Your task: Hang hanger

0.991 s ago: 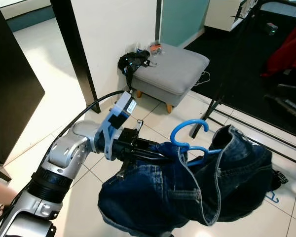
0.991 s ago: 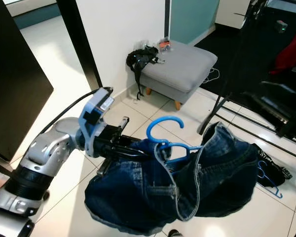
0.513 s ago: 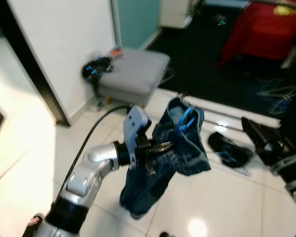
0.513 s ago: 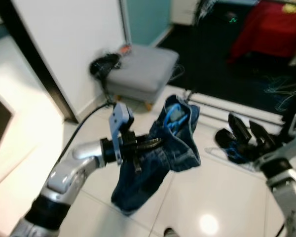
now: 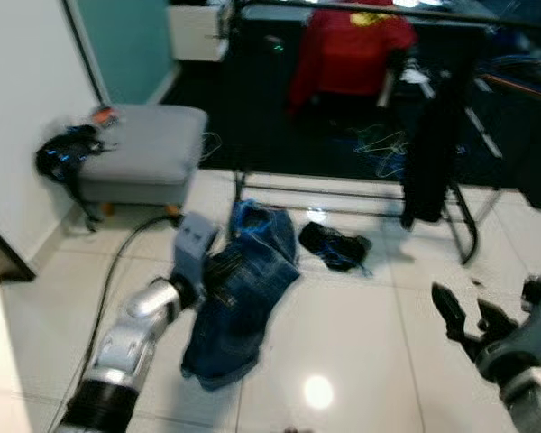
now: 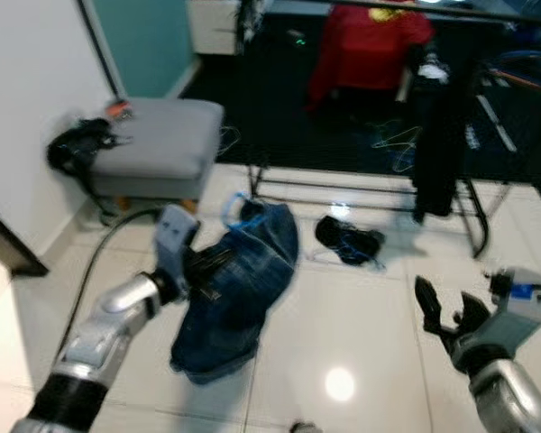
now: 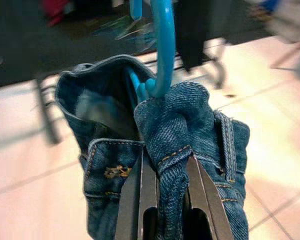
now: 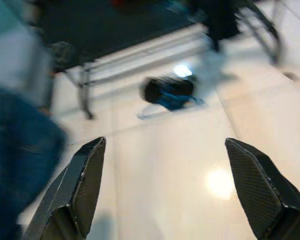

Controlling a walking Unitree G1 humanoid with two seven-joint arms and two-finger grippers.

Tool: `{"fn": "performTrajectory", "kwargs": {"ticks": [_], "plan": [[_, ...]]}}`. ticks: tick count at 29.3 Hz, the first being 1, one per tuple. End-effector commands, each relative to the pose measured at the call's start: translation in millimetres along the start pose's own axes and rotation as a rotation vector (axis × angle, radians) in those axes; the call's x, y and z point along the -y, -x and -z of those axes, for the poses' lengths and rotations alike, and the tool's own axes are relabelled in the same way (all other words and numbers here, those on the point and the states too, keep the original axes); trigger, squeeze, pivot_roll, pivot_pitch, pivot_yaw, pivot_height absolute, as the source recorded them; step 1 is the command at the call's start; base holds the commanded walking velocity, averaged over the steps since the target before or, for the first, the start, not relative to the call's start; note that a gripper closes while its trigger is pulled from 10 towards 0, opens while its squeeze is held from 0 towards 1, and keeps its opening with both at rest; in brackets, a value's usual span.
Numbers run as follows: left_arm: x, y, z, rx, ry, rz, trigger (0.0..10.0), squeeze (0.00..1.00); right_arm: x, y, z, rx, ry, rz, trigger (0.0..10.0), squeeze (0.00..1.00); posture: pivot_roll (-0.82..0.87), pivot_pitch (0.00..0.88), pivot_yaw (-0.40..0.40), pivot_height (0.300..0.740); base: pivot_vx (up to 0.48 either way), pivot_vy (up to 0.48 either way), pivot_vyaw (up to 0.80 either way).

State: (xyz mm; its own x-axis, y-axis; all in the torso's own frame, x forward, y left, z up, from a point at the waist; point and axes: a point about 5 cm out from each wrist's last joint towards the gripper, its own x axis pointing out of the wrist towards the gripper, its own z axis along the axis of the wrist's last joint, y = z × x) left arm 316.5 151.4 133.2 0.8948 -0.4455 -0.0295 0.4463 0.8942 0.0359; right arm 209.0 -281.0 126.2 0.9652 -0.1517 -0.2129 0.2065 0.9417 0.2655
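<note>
Gripping jeans (image 7: 190, 140) on hanger (image 7: 162, 45), left hand (image 7: 165, 200)

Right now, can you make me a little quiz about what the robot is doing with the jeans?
1. True or false: the left gripper has its fingers shut on the jeans.
2. What colour is the hanger poking out of the jeans? A red, B blue, C white.
3. Fill in the gap: the right gripper is ____ and holds nothing.

Key
1. True; the denim is pinched between the two black fingers.
2. B, blue.
3. Open; its fingers are spread wide above the tiled floor.
</note>
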Motion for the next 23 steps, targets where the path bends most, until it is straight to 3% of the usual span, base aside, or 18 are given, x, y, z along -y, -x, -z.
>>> {"fn": "performTrajectory", "kwargs": {"ticks": [1,5,12,23], "plan": [[-0.5,1.9,-0.1,0.026,0.023,-0.022,10.0,0.0,1.7,-0.5,3.4,-0.004,0.013,0.023,10.0,0.0,-0.1,0.164,0.011,0.74,0.0,0.0,-0.8],[4.2,3.1,-1.1,0.044,0.01,-0.008,10.0,0.0,5.1,-0.7,2.4,0.007,0.029,0.044,10.0,0.0,-0.1,0.151,-0.001,0.74,0.0,0.0,-0.4],[25.4,-6.9,-24.3,0.151,-0.03,0.102,10.0,0.0,4.9,-8.2,-4.2,0.038,0.058,0.039,10.0,0.0,-0.1,0.133,-0.011,0.74,0.356,0.0,0.0],[41.8,-16.1,-50.1,0.241,-0.078,0.183,10.0,0.0,2.8,-12.8,-5.5,0.066,0.072,0.041,10.0,0.0,-0.1,0.133,-0.01,0.74,0.406,0.0,0.0]]}}
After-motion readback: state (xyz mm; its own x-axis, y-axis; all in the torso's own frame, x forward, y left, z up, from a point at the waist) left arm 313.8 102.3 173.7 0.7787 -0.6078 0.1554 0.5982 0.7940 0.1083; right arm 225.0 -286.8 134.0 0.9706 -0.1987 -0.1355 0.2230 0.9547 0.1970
